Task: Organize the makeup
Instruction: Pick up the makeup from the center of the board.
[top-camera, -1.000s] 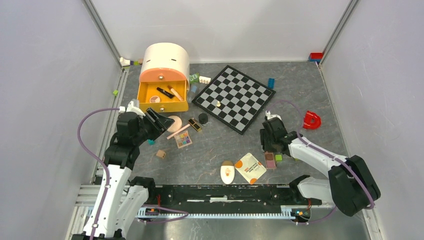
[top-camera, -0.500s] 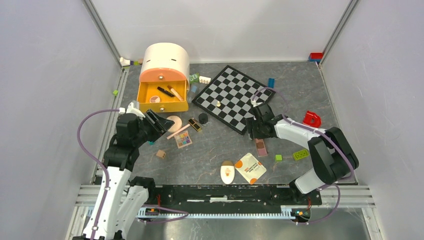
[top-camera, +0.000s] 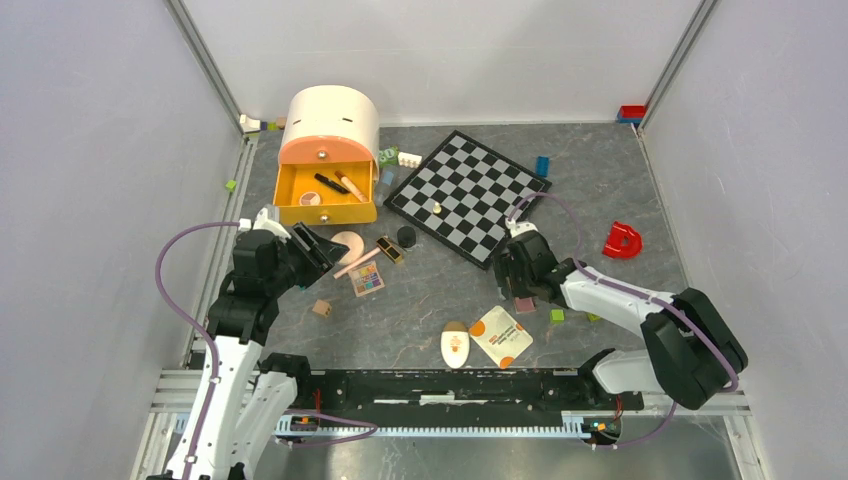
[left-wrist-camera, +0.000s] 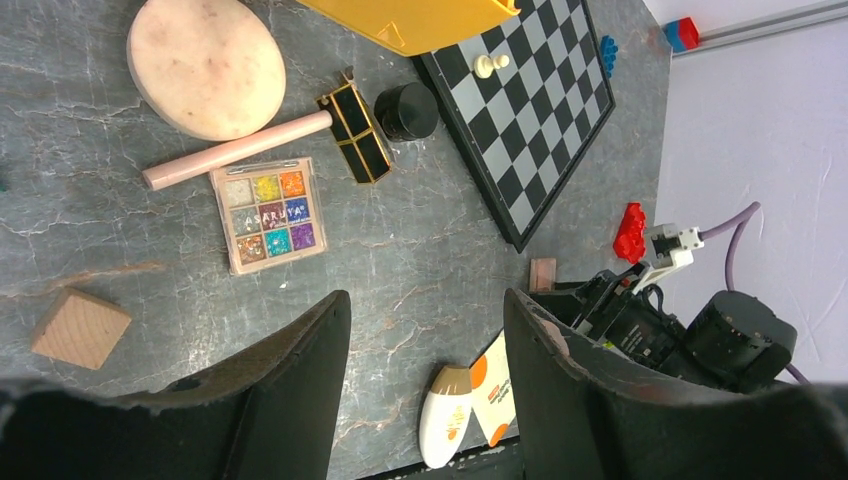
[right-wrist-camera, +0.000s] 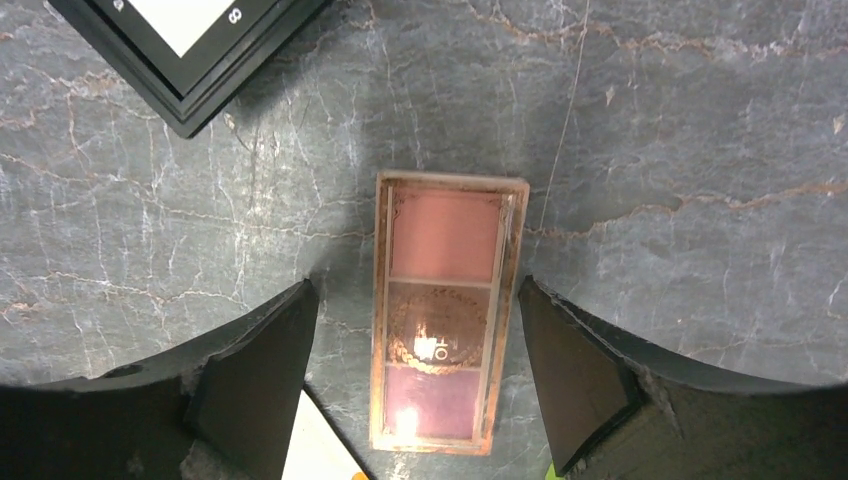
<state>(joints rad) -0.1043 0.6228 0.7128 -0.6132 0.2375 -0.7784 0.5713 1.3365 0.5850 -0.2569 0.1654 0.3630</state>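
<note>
Between the right gripper's (right-wrist-camera: 415, 305) spread fingers (right-wrist-camera: 260, 370), straight below: blush palette (right-wrist-camera: 447, 312), lying flat, not touched. Looks rigid, light, thin, with slick plastic. I'd pinch across the long edges, low down. Left gripper (left-wrist-camera: 425, 300) open too, holding nothing.

We list: round peach compact (left-wrist-camera: 207, 65), lying flat; pink stick (left-wrist-camera: 237, 150) just beside it; multicolour eyeshadow palette (left-wrist-camera: 268, 214), face up. We note the blush palette (right-wrist-camera: 447, 312), three pink-brown pans, flat. Cream oval (top-camera: 455, 346) lies beside the white-orange sachet (top-camera: 501, 335). Black pencil (top-camera: 330, 185) rests in the yellow drawer (top-camera: 325, 214).
</note>
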